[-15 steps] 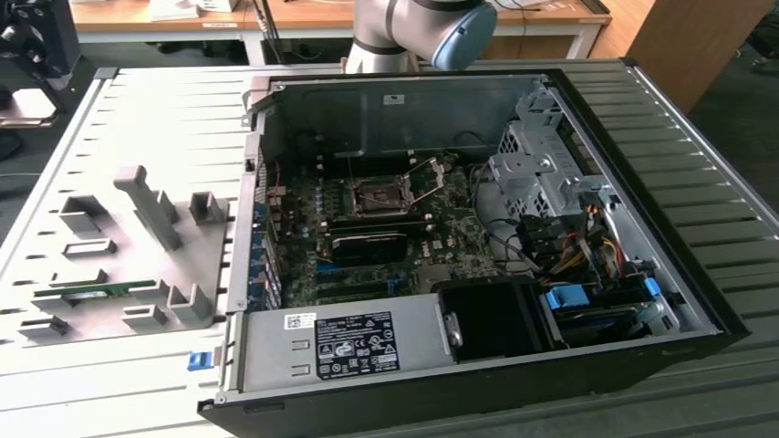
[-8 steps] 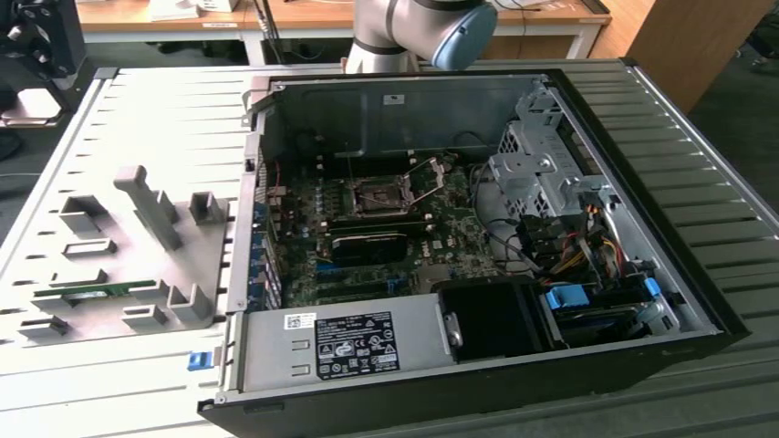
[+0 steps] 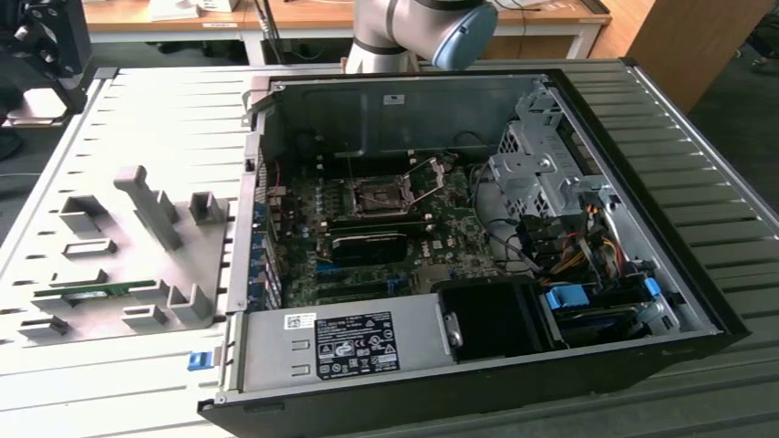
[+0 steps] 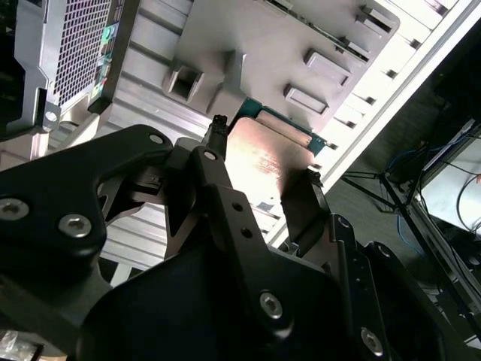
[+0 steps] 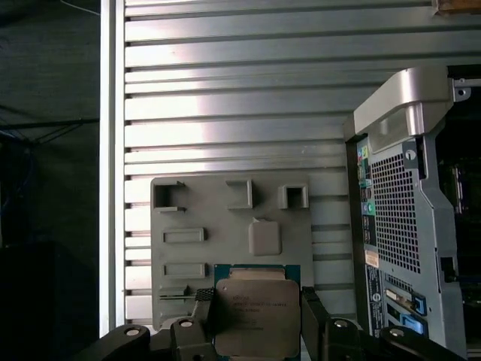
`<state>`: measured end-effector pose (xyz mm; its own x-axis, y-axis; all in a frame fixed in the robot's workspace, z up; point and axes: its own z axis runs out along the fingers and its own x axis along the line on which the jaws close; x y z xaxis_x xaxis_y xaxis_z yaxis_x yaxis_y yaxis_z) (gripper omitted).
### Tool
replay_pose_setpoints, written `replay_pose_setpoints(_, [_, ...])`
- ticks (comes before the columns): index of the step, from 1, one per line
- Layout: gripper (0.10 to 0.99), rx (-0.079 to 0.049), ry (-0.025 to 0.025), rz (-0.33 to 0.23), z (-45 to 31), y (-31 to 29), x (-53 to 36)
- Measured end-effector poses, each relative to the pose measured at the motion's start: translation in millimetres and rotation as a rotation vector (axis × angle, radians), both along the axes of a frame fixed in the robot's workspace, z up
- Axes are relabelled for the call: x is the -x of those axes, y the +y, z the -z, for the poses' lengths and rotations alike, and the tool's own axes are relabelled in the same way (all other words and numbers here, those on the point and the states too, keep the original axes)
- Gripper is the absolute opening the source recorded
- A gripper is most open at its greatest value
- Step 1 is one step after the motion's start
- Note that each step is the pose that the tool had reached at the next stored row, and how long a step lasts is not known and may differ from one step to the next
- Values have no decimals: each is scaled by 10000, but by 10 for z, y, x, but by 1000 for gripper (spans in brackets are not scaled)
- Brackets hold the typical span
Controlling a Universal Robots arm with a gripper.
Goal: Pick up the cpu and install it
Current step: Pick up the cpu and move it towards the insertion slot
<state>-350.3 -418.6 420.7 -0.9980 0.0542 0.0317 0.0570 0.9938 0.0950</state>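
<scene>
The cpu (image 5: pixel 255 320), a flat square chip with a silver-grey top and a green rim, sits between my two fingers in both wrist views. My gripper (image 5: pixel 255 301) is shut on it, one finger (image 5: pixel 201 307) pressing each of two opposite edges. In the second wrist view the cpu (image 4: pixel 264 169) hangs in the gripper (image 4: pixel 264 154) well above the grey fixture plate (image 4: pixel 248 37). In the exterior view the motherboard socket (image 3: pixel 371 196) lies inside the open computer case (image 3: pixel 487 228), with its metal frame (image 3: pixel 426 175) lifted.
The grey fixture plate (image 3: pixel 122 265) with raised blocks lies on the ribbed table (image 3: pixel 159 109), on the exterior view's left of the case. A green memory stick (image 3: pixel 91 292) rests on it. The case's rear panel (image 5: pixel 406 210) stands beside the plate (image 5: pixel 225 226).
</scene>
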Motion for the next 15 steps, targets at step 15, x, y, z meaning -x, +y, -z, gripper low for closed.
replay_pose_setpoints(15, [541,-27,44,0,1,0,-384])
